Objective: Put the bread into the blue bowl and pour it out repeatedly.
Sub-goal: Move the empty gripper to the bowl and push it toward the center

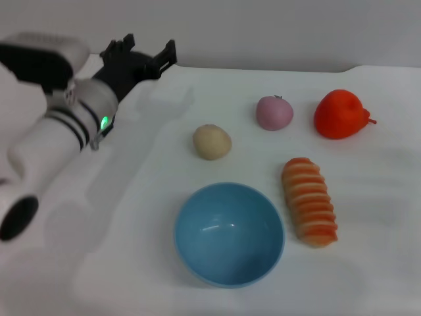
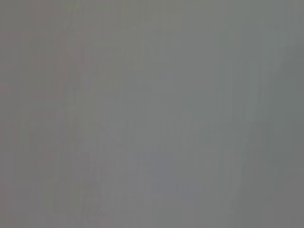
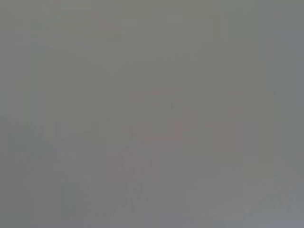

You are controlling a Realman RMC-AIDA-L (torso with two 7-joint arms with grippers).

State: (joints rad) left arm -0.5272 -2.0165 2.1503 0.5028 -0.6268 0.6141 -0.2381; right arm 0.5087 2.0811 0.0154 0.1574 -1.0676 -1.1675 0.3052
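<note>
The bread (image 1: 309, 201), a ridged orange loaf with cream grooves, lies on the white table just right of the blue bowl (image 1: 228, 235), close to it but apart. The bowl stands upright near the front with nothing inside. My left gripper (image 1: 143, 55) hangs at the table's far left, well away from both, open and holding nothing. The right gripper is out of the head view. Both wrist views show only plain grey.
A beige ball (image 1: 212, 141) sits behind the bowl. Farther back are a pink round fruit (image 1: 274, 112) and a red fruit (image 1: 341, 114). The white table (image 1: 131, 197) stretches bare to the left of the bowl.
</note>
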